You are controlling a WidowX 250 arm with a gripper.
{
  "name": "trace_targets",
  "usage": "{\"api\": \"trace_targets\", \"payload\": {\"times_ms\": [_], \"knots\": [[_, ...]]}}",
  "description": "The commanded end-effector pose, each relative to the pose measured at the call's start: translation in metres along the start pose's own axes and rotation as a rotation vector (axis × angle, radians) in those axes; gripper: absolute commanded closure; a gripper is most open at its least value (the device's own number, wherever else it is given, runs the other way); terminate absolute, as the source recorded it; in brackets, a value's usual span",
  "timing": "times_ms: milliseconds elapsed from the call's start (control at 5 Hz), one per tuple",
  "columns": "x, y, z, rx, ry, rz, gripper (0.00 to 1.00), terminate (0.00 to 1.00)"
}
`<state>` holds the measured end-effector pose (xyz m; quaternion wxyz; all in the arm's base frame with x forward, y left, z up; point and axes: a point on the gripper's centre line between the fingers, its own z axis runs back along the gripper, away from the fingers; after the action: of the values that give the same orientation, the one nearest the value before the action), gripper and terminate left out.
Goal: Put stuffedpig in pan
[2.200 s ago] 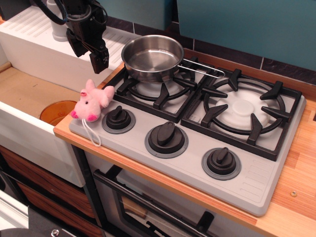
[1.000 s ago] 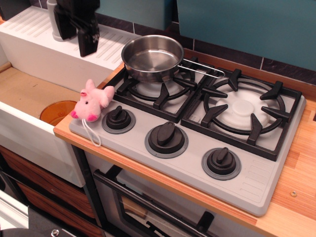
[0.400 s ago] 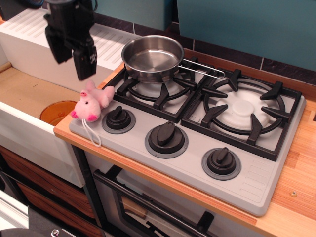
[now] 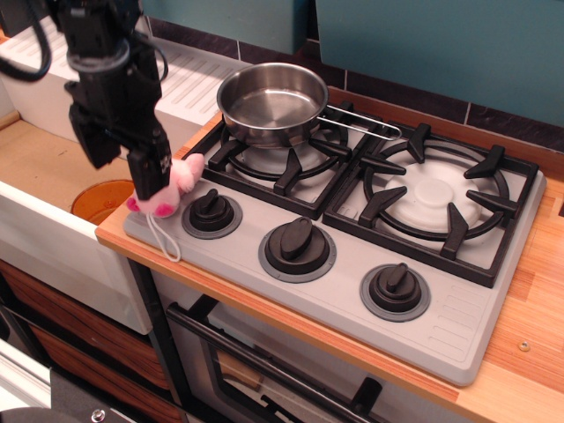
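The stuffedpig (image 4: 179, 182) is a pale-pink plush lying at the stove's front left corner, with its white string loop (image 4: 164, 238) hanging toward the counter edge. My black gripper (image 4: 123, 167) is above and to the left of the pig, and one finger (image 4: 148, 173) covers part of the pig. The jaws stand apart, and I cannot tell whether they touch it. The shiny steel pan (image 4: 269, 103) sits empty on the back left burner, with its wire handle (image 4: 357, 122) pointing right.
An orange round dish (image 4: 92, 201) lies in the sink left of the stove, partly behind the gripper. A white drying rack (image 4: 189, 75) stands behind it. Three black knobs (image 4: 297, 248) run along the stove front. The right burner grate (image 4: 432, 196) is bare.
My gripper has come up and forward from above the drying rack to above and left of the pig, now covering part of it. The pig and pan have not moved.
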<state>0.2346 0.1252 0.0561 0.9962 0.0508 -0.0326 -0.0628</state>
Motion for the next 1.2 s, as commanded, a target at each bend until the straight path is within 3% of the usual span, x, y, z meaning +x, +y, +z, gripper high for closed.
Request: {"api": "trace_targets", "payload": {"times_ms": [0, 400, 600, 800, 1000], "knots": [[0.014, -0.001, -0.011, 0.007, -0.092, -0.011, 0.00, 0.00], [0.028, 0.013, -0.031, -0.007, -0.109, -0.042, 0.00, 0.00], [0.026, 0.015, -0.037, 0.018, -0.081, -0.038, 1.00, 0.00], [0.024, 0.017, -0.032, 0.034, -0.056, -0.027, 1.00, 0.00], [0.023, 0.023, -0.013, 0.059, -0.031, -0.030, 1.00, 0.00]]}}
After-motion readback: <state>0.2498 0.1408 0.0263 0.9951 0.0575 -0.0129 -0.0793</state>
